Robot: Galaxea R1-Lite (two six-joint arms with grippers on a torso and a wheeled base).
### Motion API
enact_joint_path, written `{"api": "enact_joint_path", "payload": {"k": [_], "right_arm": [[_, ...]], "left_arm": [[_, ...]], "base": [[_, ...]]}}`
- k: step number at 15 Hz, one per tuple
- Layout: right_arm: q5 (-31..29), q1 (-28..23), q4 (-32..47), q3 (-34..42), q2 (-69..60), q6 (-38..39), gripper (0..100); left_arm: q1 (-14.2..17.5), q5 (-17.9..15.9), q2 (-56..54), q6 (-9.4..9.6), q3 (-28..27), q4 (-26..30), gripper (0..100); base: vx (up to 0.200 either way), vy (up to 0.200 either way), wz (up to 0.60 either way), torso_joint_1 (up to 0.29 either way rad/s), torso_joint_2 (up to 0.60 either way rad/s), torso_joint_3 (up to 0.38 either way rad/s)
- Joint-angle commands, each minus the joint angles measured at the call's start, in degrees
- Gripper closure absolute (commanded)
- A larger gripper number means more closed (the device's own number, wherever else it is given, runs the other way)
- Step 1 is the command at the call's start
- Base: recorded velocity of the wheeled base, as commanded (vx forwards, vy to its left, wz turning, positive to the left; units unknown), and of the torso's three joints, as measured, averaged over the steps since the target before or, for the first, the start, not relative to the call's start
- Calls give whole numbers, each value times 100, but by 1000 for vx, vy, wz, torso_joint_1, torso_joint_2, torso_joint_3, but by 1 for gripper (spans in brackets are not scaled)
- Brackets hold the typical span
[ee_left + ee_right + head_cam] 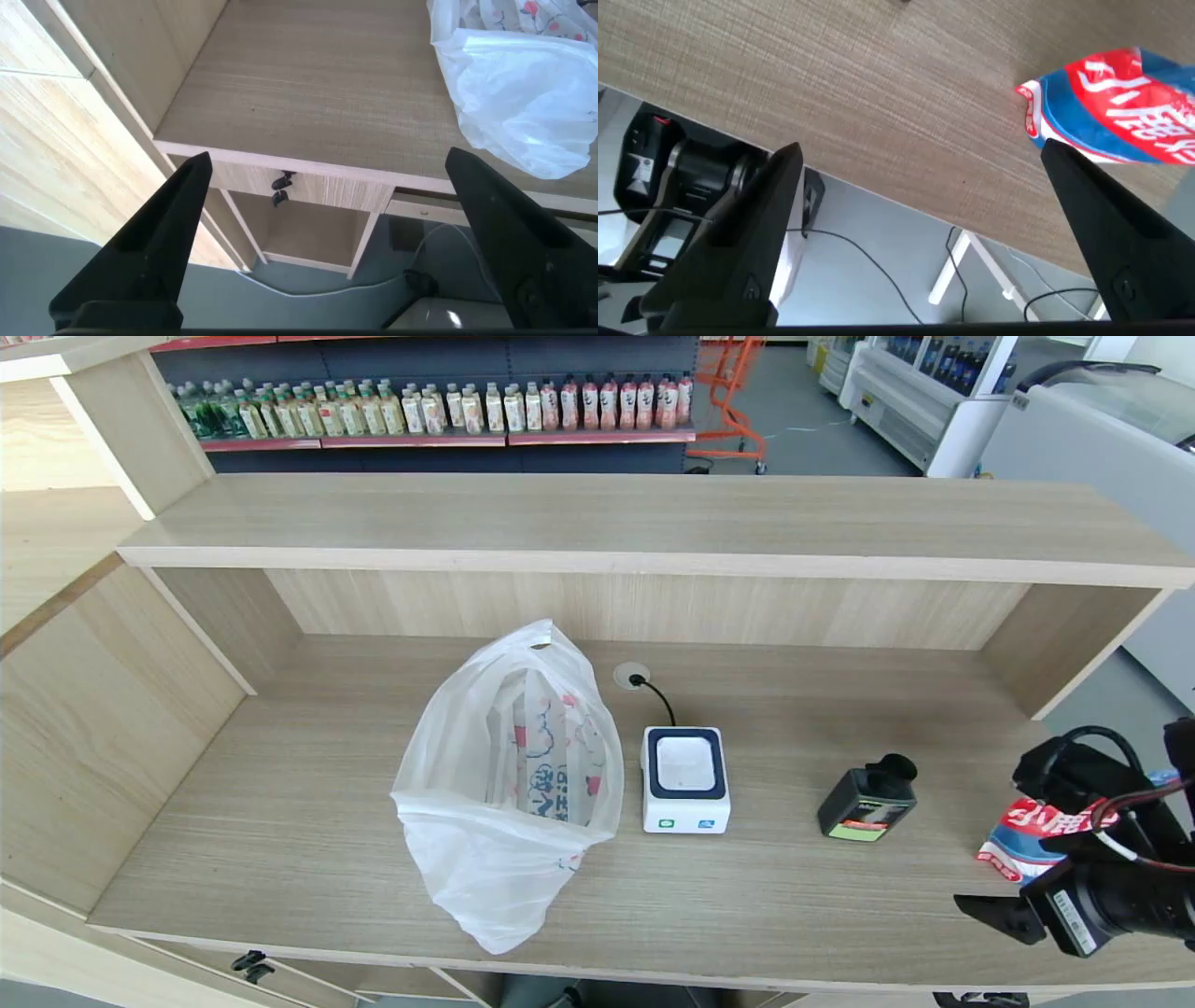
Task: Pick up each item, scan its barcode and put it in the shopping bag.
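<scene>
White shopping bag (509, 784) sits at 9 o'clock of the scanner (684, 779), dark bottle (866, 800) at 3; red-and-blue packet (1013, 849) lies at 4 o'clock from that — my right gripper (920, 163) hangs spread near it; left gripper (329, 163) spread too, off the front edge of the counter (280, 821).

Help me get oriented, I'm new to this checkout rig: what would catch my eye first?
The white shopping bag slumps open at the middle of the counter, with something patterned inside. Just to its right sits the white scanner, then a small dark bottle. A red and blue packet lies at the counter's right end, beside the open right gripper.
</scene>
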Motion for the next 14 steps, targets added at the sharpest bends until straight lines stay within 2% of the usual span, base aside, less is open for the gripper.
{"api": "enact_joint_path", "payload": {"k": [1,3,8,14], "right_arm": [[32,57,-292,-60,686,-74,0],[85,189,-942,-87,1152,-197,0],[102,259,-1707,-210,1767,-548,0],[199,576,-1927,-755,2365,-548,0]], "left_arm": [[1,3,6,-1,0,1,0],[1,3,-2,-1,0,1,0],[1,3,-2,-1,0,1,0],[1,3,-2,-1,0,1,0]], "base": [[0,0,0,0,0,0],[0,0,0,0,0,0],[0,0,0,0,0,0],[0,0,0,0,0,0]]}}
